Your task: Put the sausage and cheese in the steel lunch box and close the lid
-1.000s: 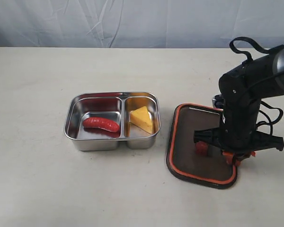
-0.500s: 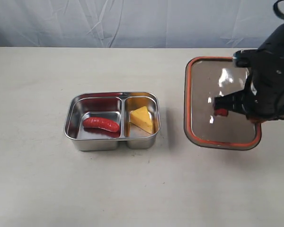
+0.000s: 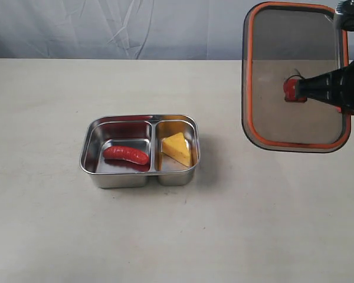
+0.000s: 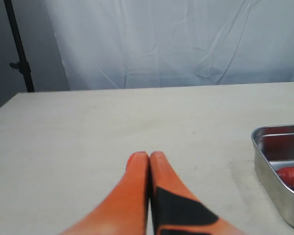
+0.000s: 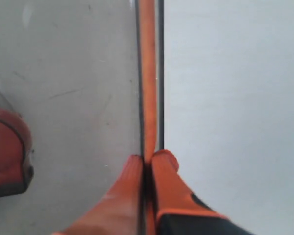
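One lid (image 3: 278, 53) in right hand (image 5: 147, 164)

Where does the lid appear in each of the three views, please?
Exterior: lid held up at upper right.
Left wrist: not in it.
Right wrist: its orange rim pinched between the fingers.
Shared landmark: the lid's red valve, in exterior and right wrist.

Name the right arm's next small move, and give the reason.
Probably carry the lid across to above the steel lunch box, tipping it flat. The sausage and cheese lie in their compartments, the box is uncovered, and the right gripper pinches the lid's rim, holding it roughly upright, raised, well aside.
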Robot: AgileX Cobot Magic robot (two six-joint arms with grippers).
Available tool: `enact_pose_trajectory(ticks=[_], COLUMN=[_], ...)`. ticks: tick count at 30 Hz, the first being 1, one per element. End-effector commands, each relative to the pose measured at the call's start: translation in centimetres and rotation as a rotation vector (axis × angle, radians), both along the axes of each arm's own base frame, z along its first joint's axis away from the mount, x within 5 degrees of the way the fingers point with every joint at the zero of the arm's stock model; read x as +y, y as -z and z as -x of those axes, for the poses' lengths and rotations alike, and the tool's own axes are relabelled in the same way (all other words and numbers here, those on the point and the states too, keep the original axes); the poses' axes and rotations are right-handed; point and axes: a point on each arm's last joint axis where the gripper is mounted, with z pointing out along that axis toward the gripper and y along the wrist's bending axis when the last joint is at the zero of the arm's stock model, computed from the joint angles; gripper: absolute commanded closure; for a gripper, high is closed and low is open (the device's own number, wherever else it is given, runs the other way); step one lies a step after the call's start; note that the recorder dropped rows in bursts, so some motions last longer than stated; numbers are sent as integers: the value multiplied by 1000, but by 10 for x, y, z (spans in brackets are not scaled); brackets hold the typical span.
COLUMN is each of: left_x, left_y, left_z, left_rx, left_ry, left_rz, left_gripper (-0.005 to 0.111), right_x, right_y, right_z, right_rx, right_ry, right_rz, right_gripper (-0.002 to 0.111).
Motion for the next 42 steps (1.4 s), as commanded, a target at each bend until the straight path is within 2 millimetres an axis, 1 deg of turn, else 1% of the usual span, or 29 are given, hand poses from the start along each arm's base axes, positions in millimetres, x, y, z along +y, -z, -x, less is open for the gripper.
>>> enact_pose_trajectory(ticks=[1,3,5,6,9,11,15,19,20,22,24,27,29,31,34,36,37,39,41,42], left_x=[0,4,10,13,18,17,12,10,8,2,-3,-12,-22,-39,-72,-94,-104,-119,-126,-130], left_y=[-19,-32,-43,-46,-48,-47,-41,-38,-40,-52,-69,-96,-115,-129,-142,-145,-146,-147,-147,-146], left_z=[0,2,6,8,9,9,6,4,4,6,3,-13,-26,-41,-60,-72,-77,-88,-97,-101], left_rx=[-216,-367,-517,-564,-612,-603,-499,-455,-427,-351,-272,-160,-99,-13,99,166,192,230,247,260], left_ry=[-4,-17,-39,-50,-40,-17,-6,2,17,56,84,152,233,335,484,543,565,583,579,575], left_rz=[210,498,622,691,1004,1079,1073,1132,1118,1077,1005,908,826,755,677,636,617,592,590,586], left_gripper=[107,107,107,107,107,107,107,107,107,107,107,107,107,107,107,106,104,95,84,74], right_x=[1,4,6,7,12,14,15,16,17,19,22,27,31,33,36,38,39,39,39,39], right_y=[-8,-8,-9,-9,-9,-8,-8,-8,-9,-9,-10,-11,-12,-12,-12,-12,-12,-12,-12,-12], right_z=[3,3,2,2,3,4,5,5,5,5,5,5,6,8,10,11,11,12,12,12], right_rx=[-30,-34,-47,-50,-44,-32,-21,-29,-35,-42,-50,-64,-67,-64,-58,-54,-53,-53,-53,-54], right_ry=[-64,-96,-121,-134,-177,-201,-237,-275,-288,-316,-354,-420,-455,-492,-539,-557,-568,-586,-587,-591], right_rz=[-21,-35,-47,-59,-87,-94,-87,-80,-76,-86,-98,-124,-145,-156,-167,-182,-183,-180,-181,-178], right_gripper=[108,108,108,108,108,108,108,108,108,108,108,108,108,108,108,108,108,108,108,108])
